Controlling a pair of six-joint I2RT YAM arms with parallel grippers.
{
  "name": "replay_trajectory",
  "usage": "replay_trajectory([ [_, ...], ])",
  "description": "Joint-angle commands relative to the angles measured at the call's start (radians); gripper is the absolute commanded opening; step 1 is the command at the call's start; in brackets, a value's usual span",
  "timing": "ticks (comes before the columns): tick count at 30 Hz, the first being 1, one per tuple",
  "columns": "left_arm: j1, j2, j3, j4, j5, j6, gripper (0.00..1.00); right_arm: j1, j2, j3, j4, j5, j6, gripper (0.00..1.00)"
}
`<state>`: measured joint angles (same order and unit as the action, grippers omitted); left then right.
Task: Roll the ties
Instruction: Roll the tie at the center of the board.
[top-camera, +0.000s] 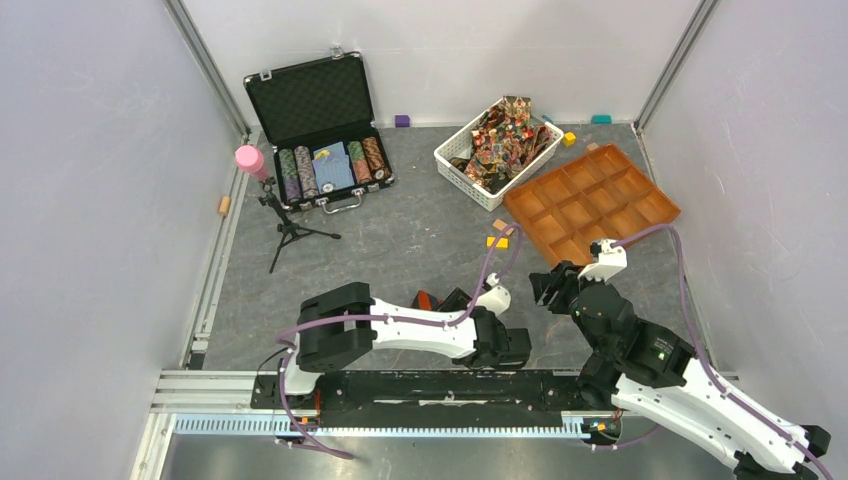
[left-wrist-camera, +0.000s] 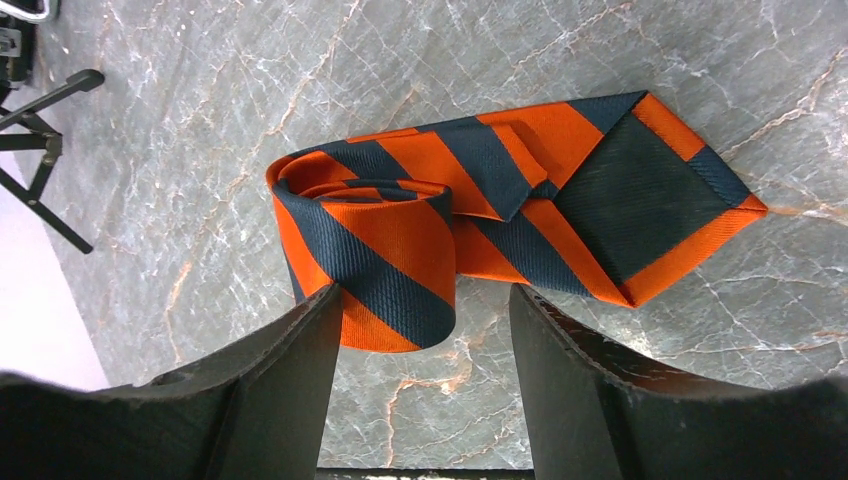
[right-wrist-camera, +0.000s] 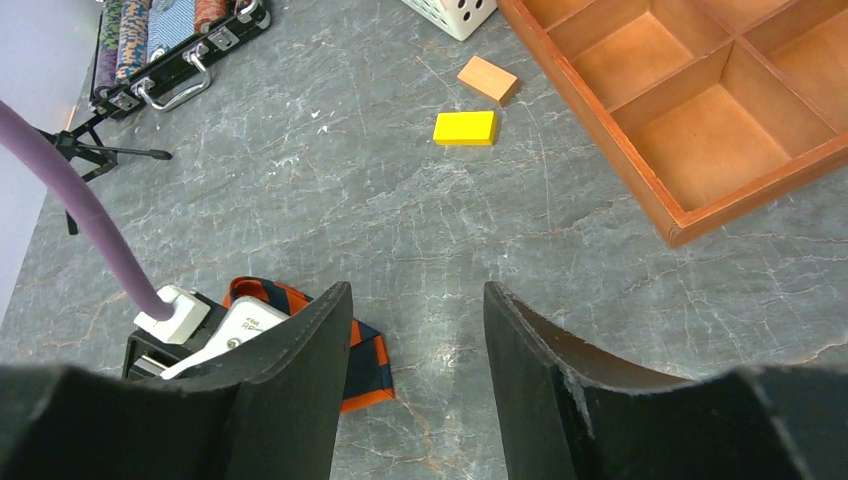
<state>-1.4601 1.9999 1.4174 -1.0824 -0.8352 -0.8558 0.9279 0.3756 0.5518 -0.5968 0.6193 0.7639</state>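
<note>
The orange necktie with dark navy diagonal stripes (left-wrist-camera: 450, 215) lies on the grey marbled desk (top-camera: 400, 240), near the front edge and just ahead of the two arm bases. One end is wound into a loose coil. The broad pointed end lies flat beside the coil with its dark lining facing up.

The left hand (left-wrist-camera: 425, 310) is right over the tie with its fingers (left-wrist-camera: 300, 370) spread fairly wide and nothing clamped between them. The coil's near edge sits in the gap, and one fingertip overlaps the fabric (whether it actually touches, I cannot tell).

The right hand (right-wrist-camera: 415, 300) is also spread wide and holds nothing. It is above bare desk to the right of the tie, whose striped edge shows in the right wrist view beside the left arm's wrist.

Farther back, a white perforated plastic basket (top-camera: 462, 165) holds a heap of multicolour red, gold and brown patterned ties (top-camera: 505, 132). A shallow orange-brown wooden tray with square compartments (top-camera: 590, 205) sits just right of the basket. A small yellow block (right-wrist-camera: 466, 127) and a tan wooden block (right-wrist-camera: 488, 78) lie near the tray's corner. At the back left, an open black case (top-camera: 315, 130) holds striped poker chips.
</note>
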Motion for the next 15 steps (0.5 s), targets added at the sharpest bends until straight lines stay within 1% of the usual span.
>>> replay_trajectory([
  [1,-0.007,-0.085,-0.044,0.093,0.008,-0.067,0.68,-0.001,-0.011,0.040,-0.001,0.034,0.018,0.57],
  [5,-0.006,-0.149,-0.070,0.125,-0.002,-0.075,0.68,-0.001,-0.013,0.036,-0.001,0.036,0.020,0.58],
  [11,-0.004,-0.280,-0.116,0.216,-0.007,-0.036,0.69,-0.001,-0.004,0.030,-0.001,0.034,0.025,0.59],
  [15,0.014,-0.434,-0.212,0.370,0.040,0.051,0.69,-0.002,0.005,0.027,0.007,0.024,0.017,0.59],
])
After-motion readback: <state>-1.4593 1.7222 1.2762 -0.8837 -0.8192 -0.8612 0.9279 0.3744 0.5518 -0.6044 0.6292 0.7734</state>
